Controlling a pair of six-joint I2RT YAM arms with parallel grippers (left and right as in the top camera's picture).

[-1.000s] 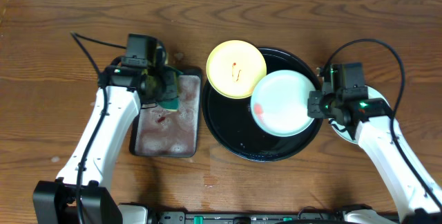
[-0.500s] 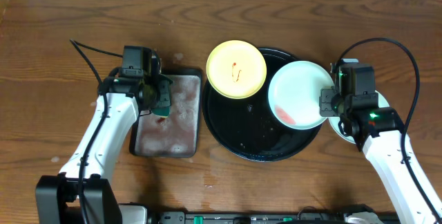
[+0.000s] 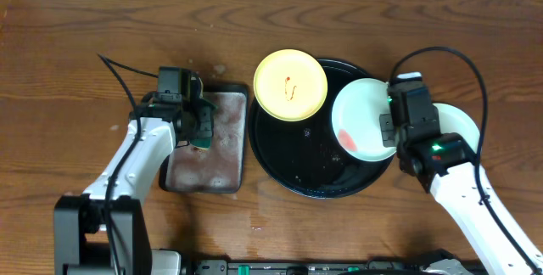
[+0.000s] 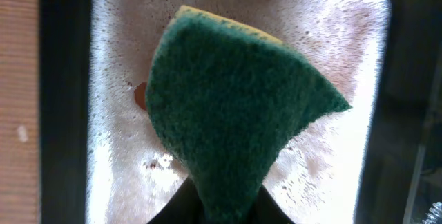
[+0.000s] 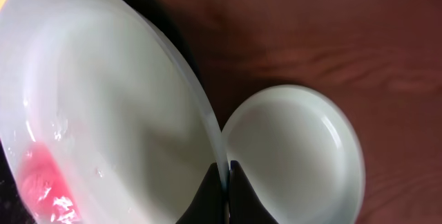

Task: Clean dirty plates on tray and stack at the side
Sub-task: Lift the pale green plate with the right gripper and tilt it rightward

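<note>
The black round tray (image 3: 297,166) sits mid-table. A pale yellow plate (image 3: 290,85) with a red smear lies on its upper left rim. My right gripper (image 5: 222,172) is shut on the rim of a mint-blue plate (image 3: 361,122) with a red smear (image 5: 41,175), held tilted over the tray's right edge. A second mint-blue plate (image 5: 297,155) lies on the table to the right, partly under my right arm. My left gripper (image 4: 224,207) is shut on a green sponge (image 4: 231,106) over the grey tray.
The rectangular grey tray (image 3: 222,173) with reddish-brown stains lies left of the black tray; it shows in the left wrist view (image 4: 117,44) with a small red spot. Bare wooden table (image 3: 382,29) lies all around.
My right gripper has lifted and tilted the smeared mint-blue plate toward the tray's right edge. My left gripper with the sponge has shifted slightly over the grey tray.
</note>
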